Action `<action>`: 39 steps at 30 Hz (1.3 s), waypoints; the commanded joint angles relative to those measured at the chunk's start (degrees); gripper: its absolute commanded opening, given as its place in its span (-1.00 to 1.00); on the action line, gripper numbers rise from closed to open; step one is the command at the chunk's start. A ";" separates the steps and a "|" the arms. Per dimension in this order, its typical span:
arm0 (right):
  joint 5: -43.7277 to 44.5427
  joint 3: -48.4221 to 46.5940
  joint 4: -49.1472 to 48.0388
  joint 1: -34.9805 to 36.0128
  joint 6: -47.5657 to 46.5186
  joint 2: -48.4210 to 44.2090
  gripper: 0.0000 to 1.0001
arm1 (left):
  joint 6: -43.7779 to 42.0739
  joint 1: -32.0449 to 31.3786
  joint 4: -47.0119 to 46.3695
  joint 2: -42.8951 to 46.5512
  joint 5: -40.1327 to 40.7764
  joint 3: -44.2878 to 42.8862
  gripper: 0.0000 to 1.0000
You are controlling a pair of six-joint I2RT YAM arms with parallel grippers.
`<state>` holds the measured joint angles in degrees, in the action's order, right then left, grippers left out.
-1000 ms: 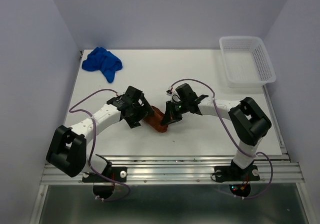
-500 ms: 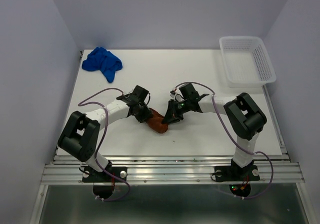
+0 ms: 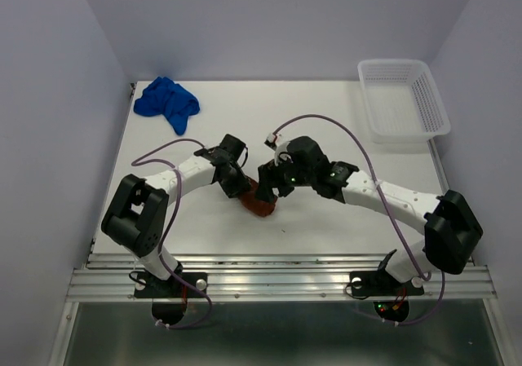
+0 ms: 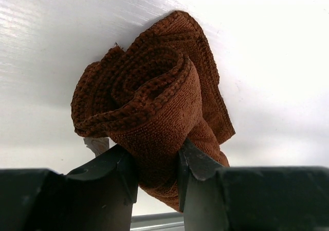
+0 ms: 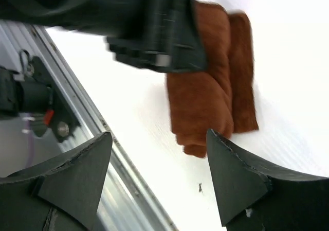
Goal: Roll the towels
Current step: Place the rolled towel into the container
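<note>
**Left jaws clamp the brown roll, right jaws spread beside it**

We see the left gripper clenched on the brown towel. Its two dark fingers press into a thick fold of cloth at the near end of the roll. Beyond that grip the towel is wound into a loose spiral, its coiled end facing the wrist camera, with a flat flap trailing off to the right of the jaws onto the white table.

The right gripper is released, its fingers standing wide apart with nothing between them. The brown towel lies ahead of them on the table, apart from both fingertips, and the blurred dark body of the left gripper covers its far end.

From above, the two grippers meet over the brown towel, which sits just in front of them, towards the near edge.

The blue towel lies crumpled well behind and to the left of the left jaws. The white basket stands well behind and to the right of the right jaws.
</note>
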<state>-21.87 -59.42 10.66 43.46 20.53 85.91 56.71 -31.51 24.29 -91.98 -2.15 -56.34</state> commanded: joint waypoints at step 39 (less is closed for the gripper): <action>46.74 6.24 -17.25 23.69 -31.61 22.99 -0.10 | 2.44 0.92 7.26 10.60 -9.98 3.78 0.52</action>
<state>26.33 -54.50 -10.13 67.64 -11.57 104.92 59.77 -30.63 28.14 -84.84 -10.50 -53.34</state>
